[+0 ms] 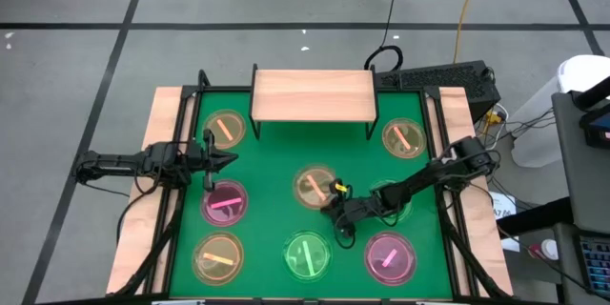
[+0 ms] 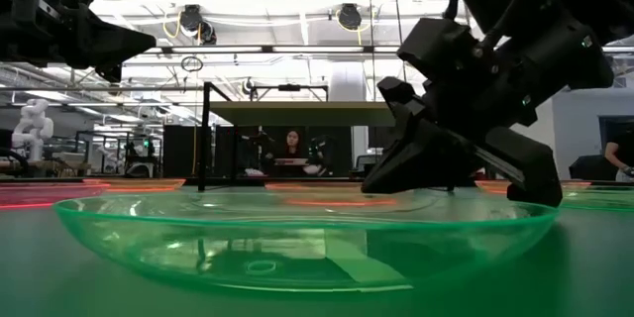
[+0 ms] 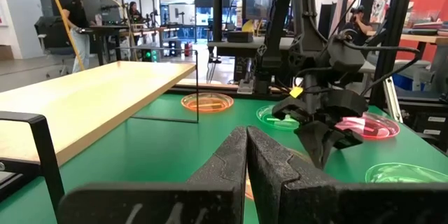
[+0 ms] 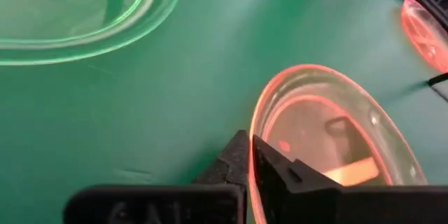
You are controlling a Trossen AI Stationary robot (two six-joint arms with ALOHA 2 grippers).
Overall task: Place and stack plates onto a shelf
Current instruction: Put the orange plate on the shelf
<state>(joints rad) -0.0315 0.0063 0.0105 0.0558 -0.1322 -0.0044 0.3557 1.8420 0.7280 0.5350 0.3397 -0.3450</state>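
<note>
On shelf (image 1: 313,94): no plates yet
Right gripper (image 1: 333,200): pinching orange plate (image 1: 313,185) rim
Left gripper (image 1: 227,160): closed, empty

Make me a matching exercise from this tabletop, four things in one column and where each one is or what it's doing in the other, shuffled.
Things:
1. shelf
2. right gripper
3. left gripper
4. green plate

Places or states:
A. shut, over the table's left side, holding nothing
B. at the near edge, in the middle
C. shut on the rim of the centre orange plate
D. at the far edge, nothing on it

Pairs: 1-D, 2-C, 3-A, 4-B
</note>
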